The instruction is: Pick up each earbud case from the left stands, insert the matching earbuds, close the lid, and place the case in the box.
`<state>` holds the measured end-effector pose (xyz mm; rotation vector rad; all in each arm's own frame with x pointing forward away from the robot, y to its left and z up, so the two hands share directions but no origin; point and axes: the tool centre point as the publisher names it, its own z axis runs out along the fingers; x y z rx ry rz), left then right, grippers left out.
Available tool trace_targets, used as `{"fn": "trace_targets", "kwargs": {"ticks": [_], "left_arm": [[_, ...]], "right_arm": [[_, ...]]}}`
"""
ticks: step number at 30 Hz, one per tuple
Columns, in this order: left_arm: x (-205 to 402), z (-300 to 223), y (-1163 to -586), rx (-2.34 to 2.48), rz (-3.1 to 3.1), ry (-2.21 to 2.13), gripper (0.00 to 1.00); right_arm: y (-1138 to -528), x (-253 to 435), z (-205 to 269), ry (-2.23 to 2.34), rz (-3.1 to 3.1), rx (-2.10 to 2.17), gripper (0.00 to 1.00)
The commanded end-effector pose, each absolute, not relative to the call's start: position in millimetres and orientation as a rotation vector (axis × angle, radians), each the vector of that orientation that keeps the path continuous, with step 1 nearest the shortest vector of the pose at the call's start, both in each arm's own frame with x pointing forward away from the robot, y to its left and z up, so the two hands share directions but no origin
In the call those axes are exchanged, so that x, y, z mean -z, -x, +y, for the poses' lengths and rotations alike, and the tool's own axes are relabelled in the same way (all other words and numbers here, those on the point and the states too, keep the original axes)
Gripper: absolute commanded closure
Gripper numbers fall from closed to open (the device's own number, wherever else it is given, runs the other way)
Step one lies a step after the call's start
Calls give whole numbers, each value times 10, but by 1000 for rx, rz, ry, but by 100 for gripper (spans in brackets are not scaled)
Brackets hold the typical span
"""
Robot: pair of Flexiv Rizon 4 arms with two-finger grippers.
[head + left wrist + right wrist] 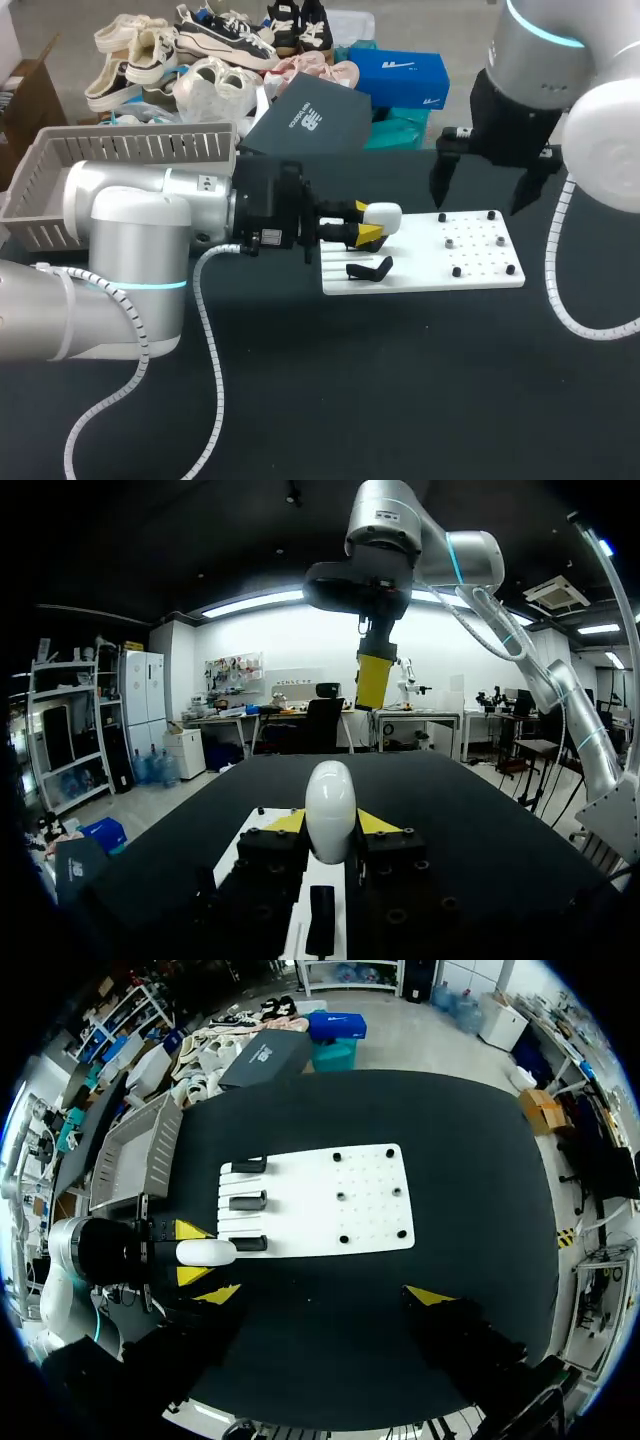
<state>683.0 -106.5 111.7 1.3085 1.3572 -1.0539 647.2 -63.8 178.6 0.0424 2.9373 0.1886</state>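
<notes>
Left tool (366, 222) lies level, clamping a white case (384, 214); right tool (480, 195) hangs high, apparently spread wide.

A black table (400, 400) carries a white board (420, 277) dotted with small black pegs (456, 271).

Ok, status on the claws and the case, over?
Left claw shut on white case, at the board's left edge. Right claw open, empty, above the board. Nothing seen in the way.

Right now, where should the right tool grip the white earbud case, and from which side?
The earbud case lies level, jutting past the left tool's yellow tips, which clamp its near end; so probably grip the free rounded end, from above.
</notes>
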Motion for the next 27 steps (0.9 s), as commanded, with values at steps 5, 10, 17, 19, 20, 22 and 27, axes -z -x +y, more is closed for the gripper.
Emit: {"fn": "trace_targets", "kwargs": {"ticks": [5, 10, 17, 19, 20, 22, 27], "left_arm": [[-1287, -497, -6662, 956, 1451, -1193, 100], [-1314, -129, -6685, 895, 1509, -1104, 100], [-1284, 394, -6773, 789, 1616, -959, 100], [-1273, 518, -6807, 757, 1636, -911, 100], [-1265, 617, -6838, 726, 1655, -865, 100], [-1246, 743, -6888, 672, 1694, -819, 100], [-1247, 975, -7074, 539, 1747, -678, 100]], "right_arm": [[-6388, -1791, -717, -19, 2915, -292, 0], [-6388, -1791, -717, -19, 2915, -292, 0], [-6388, -1791, -717, -19, 2915, -292, 0], [-6388, -1791, -717, -19, 2915, -292, 0], [-6388, -1791, -717, -19, 2915, -292, 0], [-6388, -1791, -717, -19, 2915, -292, 0], [-6388, -1791, -717, -19, 2915, -292, 0]]}}
